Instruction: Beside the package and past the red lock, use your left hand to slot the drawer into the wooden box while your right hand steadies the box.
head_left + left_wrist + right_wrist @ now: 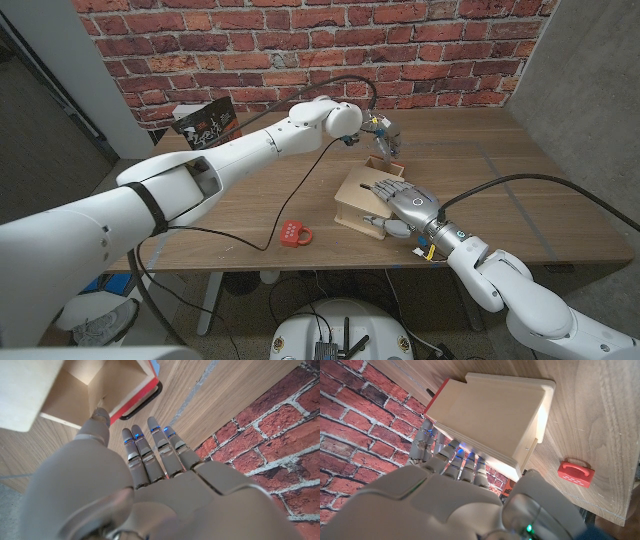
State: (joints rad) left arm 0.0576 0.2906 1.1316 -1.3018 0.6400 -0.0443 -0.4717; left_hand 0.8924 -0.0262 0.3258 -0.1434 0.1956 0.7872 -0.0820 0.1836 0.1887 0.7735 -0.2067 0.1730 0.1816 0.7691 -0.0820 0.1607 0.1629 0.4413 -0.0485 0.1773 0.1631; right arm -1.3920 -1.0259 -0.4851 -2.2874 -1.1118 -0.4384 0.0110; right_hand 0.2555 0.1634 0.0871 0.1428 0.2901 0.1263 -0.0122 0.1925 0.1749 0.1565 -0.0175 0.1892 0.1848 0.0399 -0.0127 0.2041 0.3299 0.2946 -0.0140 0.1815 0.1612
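Drawer (383, 165), pale wood with a red front face, sits partly inside the wooden box (362, 205) at the table's (520, 170) middle, sticking out of the box's twelve o'clock end; the left hand (384, 133) is at that end with its thumb touching the drawer's wall, though whether it actually grasps it cannot be told. Right hand (403, 205) lies over the box top, fingers spread, pressing it. Red lock (296, 234) lies at the box's eight o'clock, well apart, and the package (204, 123) far off at ten o'clock.
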